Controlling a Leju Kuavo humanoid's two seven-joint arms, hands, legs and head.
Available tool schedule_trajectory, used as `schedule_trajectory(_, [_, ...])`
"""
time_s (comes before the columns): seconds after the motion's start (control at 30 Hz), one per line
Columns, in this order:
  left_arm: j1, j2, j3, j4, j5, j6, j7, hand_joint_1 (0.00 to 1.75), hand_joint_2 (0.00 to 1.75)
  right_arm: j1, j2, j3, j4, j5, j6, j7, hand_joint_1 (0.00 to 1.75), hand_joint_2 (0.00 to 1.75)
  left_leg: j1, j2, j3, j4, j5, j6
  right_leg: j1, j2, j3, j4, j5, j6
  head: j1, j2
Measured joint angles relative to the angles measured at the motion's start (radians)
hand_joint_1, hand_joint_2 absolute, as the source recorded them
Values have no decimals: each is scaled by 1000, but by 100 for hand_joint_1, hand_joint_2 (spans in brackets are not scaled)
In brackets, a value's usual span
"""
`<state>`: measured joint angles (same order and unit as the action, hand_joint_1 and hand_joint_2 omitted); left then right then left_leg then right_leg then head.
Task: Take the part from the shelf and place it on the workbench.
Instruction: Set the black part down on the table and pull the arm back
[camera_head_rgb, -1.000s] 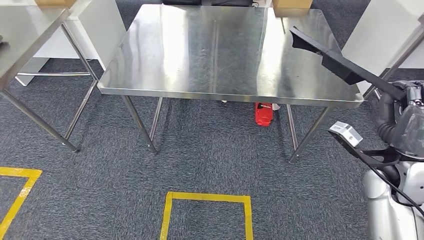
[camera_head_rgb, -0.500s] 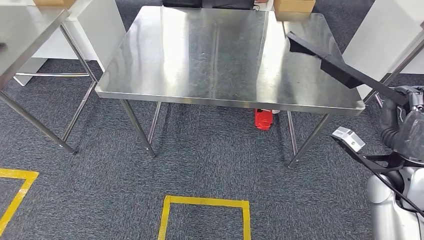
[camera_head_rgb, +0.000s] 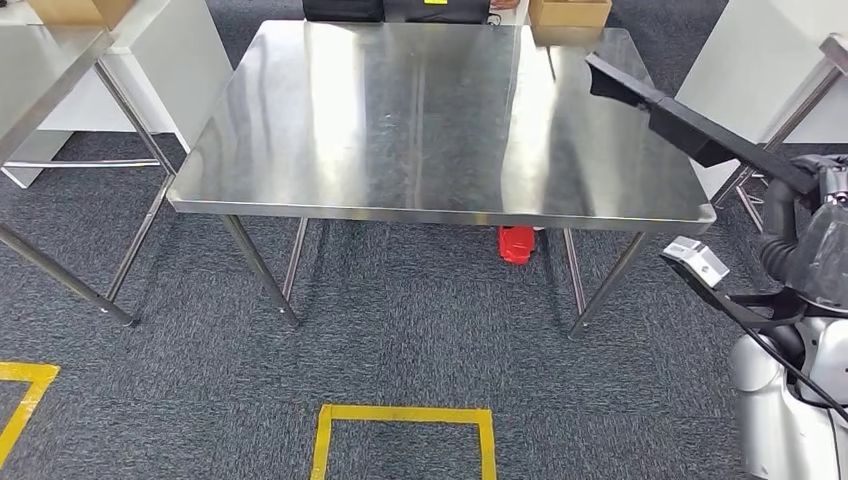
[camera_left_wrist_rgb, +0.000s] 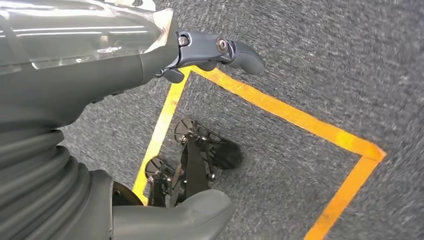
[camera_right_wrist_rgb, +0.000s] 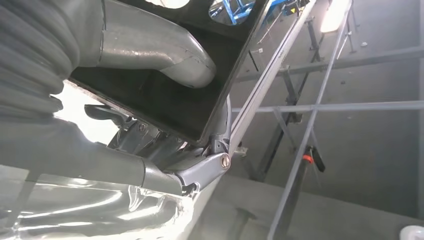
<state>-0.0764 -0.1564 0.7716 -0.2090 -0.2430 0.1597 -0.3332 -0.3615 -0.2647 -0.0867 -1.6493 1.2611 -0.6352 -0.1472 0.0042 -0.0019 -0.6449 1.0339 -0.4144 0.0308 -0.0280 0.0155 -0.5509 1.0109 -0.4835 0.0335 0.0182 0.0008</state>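
From the head view, the long black part (camera_head_rgb: 690, 130) sticks out over the surface (camera_head_rgb: 430, 120) corner — it could bump the edge. Up close, the right hand (camera_right_wrist_rgb: 165, 115) grips it. By the floor, the left hand (camera_left_wrist_rgb: 200, 100) hangs open — nothing in it.

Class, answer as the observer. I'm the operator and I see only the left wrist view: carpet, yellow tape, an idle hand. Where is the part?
Observer: The right hand grips the long black part.
Operator: Is it near the workbench?
Observer: Its far end reaches over the right side of the steel workbench, tilted and apparently not resting on it.
Operator: Anything underneath?
Observer: A red object sits on the floor beneath the bench.
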Motion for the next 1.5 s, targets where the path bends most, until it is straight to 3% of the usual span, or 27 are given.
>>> schedule_trajectory(0.1, [-1, -1, 0, 0, 0, -1, 0, 0, 175, -18, 0, 13, 8, 21, 0, 18, 175, 175, -7, -1, 12, -16, -5, 12, 3, -1, 5, -6, -7, 19, -1, 0])
schedule_trajectory(0.17, [-1, -2, 0, 0, 0, -2, 0, 0, 175, -27, -2, 20, 12, 28, 0, 25, 175, 175, -5, 0, 30, -31, -4, 25, 4, -6, -17, 46, -31, 20, 1, 0])
schedule_trajectory(0.27, [-2, -1, 0, 0, 0, -4, 0, 0, 175, -34, -3, 29, 21, 32, 0, 29, 175, 175, -7, -1, 46, -35, -13, 40, 4, -8, -134, 245, -94, 14, 2, 0])
schedule_trajectory(0.3, [-2, -1, 0, 0, 0, -4, 0, 0, 175, -34, -3, 32, 24, 33, 0, 30, 175, 175, -9, -2, 51, -34, -18, 42, 5, -8, -165, 285, -98, 17, 2, 0])
schedule_trajectory(0.33, [-1, -2, 0, 0, 0, -4, 0, 0, 175, -34, -3, 34, 27, 34, 0, 30, 175, 175, -11, -4, 57, -34, -23, 42, 6, -8, -176, 286, -84, 23, 2, 0])
schedule_trajectory(0.37, [-1, -2, 0, 0, 0, -5, 0, 0, 175, -34, -3, 36, 29, 34, 0, 30, 175, 175, -12, -5, 64, -34, -29, 41, 6, -8, -165, 243, -53, 30, 2, 0])
schedule_trajectory(0.43, [-1, -3, 0, 0, 0, -5, 0, 0, 175, -36, -3, 39, 33, 35, 0, 30, 175, 175, -16, -7, 80, -33, -42, 36, 9, -12, -109, 95, 25, 37, 3, 0])
schedule_trajectory(0.5, [-1, -3, 0, 0, 0, -6, 0, 0, 175, -40, -3, 43, 35, 35, 0, 31, 175, 175, -22, -8, 89, -30, -56, 27, 16, -14, -67, 0, 66, 25, 2, 0])
schedule_trajectory(0.57, [-2, -3, 0, 0, 0, -6, 0, 0, 175, -44, -3, 46, 36, 35, 0, 32, 175, 175, -24, -7, 92, -30, -66, 18, 19, -13, -59, -13, 69, 8, 1, 0])
schedule_trajectory(0.67, [-3, -1, 0, -1, 0, -6, 0, 0, 175, -47, -3, 47, 36, 37, 0, 32, 175, 175, -17, -6, 71, 15, -96, 0, 3, -11, -44, -20, 63, -13, -1, 0])
schedule_trajectory(0.73, [-3, -1, 0, -1, -1, -6, 1, 0, 175, -50, -3, 51, 39, 47, 0, 36, 175, 175, -8, -6, 6, 137, -148, -17, -1, -12, -33, -21, 55, -28, -3, 0])
schedule_trajectory(0.8, [-3, -1, 0, 0, -3, -6, 2, 0, 175, -56, -1, 58, 46, 66, 0, 47, 175, 175, 3, -5, -72, 256, -177, -30, -1, -12, -25, -21, 47, -31, -4, 0])
schedule_trajectory(0.83, [-3, -1, 0, 0, -4, -7, 3, 0, 175, -58, -1, 62, 50, 77, 0, 55, 175, 175, 8, -4, -91, 269, -164, -34, -2, -11, -20, -21, 42, -29, -4, 0])
schedule_trajectory(0.87, [-3, 0, 0, 0, -6, -8, 3, 0, 175, -60, -1, 65, 55, 87, 0, 63, 175, 175, 12, -3, -88, 239, -130, -37, -4, -9, -13, -21, 37, -25, -5, 0])
schedule_trajectory(0.93, [-3, 2, 0, 0, -9, -10, 3, 0, 175, -64, -1, 68, 65, 99, 0, 77, 175, 175, 19, -1, -38, 103, -44, -40, -7, -7, 4, -21, 24, -14, -5, 0])
schedule_trajectory(1.0, [-5, 2, 0, 0, -13, -11, 4, 0, 175, -69, -4, 69, 74, 103, 0, 87, 175, 175, 17, -3, 11, 3, -8, -33, -2, -6, 11, -21, 12, 1, -5, 0])
schedule_trajectory(1.1, [-7, 2, -1, 0, -19, -11, 7, 0, 175, -74, -12, 69, 84, 111, 0, 100, 175, 175, 6, -6, 28, -19, -16, -7, 2, -5, 14, -27, 4, 22, -7, 0])
schedule_trajectory(1.17, [-9, 1, -1, 0, -22, -11, 10, 0, 175, -70, -18, 68, 89, 119, 0, 106, 175, 175, 5, -5, 40, -28, -16, 12, 0, -7, 2, 4, -11, 29, -6, 0])
schedule_trajectory(1.2, [-10, 1, -1, -1, -24, -11, 11, 0, 175, -67, -21, 68, 91, 122, 0, 109, 175, 175, 6, -4, 46, -33, -17, 21, -1, -9, -23, 52, -28, 28, -5, 0])
schedule_trajectory(1.27, [-12, 2, -1, -1, -26, -11, 12, 0, 175, -60, -26, 68, 95, 128, 0, 114, 175, 175, 3, -3, 55, -33, -26, 33, 0, -9, -106, 196, -74, 25, -5, 0])
schedule_trajectory(1.3, [-12, 2, -1, -1, -26, -11, 13, 0, 175, -56, -27, 67, 96, 129, 0, 115, 175, 175, 1, -3, 59, -33, -31, 36, 1, -9, -146, 256, -87, 26, -5, 0])
schedule_trajectory(1.33, [-12, 2, -1, -1, -26, -11, 15, 0, 175, -53, -29, 67, 97, 130, 0, 117, 175, 175, -1, -4, 66, -33, -36, 37, 2, -9, -170, 282, -83, 31, -5, 0])
schedule_trajectory(1.37, [-12, 2, -1, -1, -26, -11, 16, 0, 175, -50, -31, 67, 99, 131, 0, 118, 175, 175, -3, -5, 73, -33, -42, 37, 3, -9, -174, 264, -61, 38, -5, 0])
schedule_trajectory(1.43, [-12, 2, -1, -1, -27, -11, 17, 0, 175, -49, -34, 67, 103, 135, 1, 122, 175, 175, -4, -7, 91, -33, -57, 33, 3, -12, -129, 131, 16, 49, -5, 0])
schedule_trajectory(1.5, [-13, 2, -1, -1, -27, -12, 16, 0, 175, -52, -36, 67, 108, 144, 3, 128, 175, 175, -10, -8, 103, -31, -72, 25, 11, -15, -78, 13, 69, 41, -4, 0])
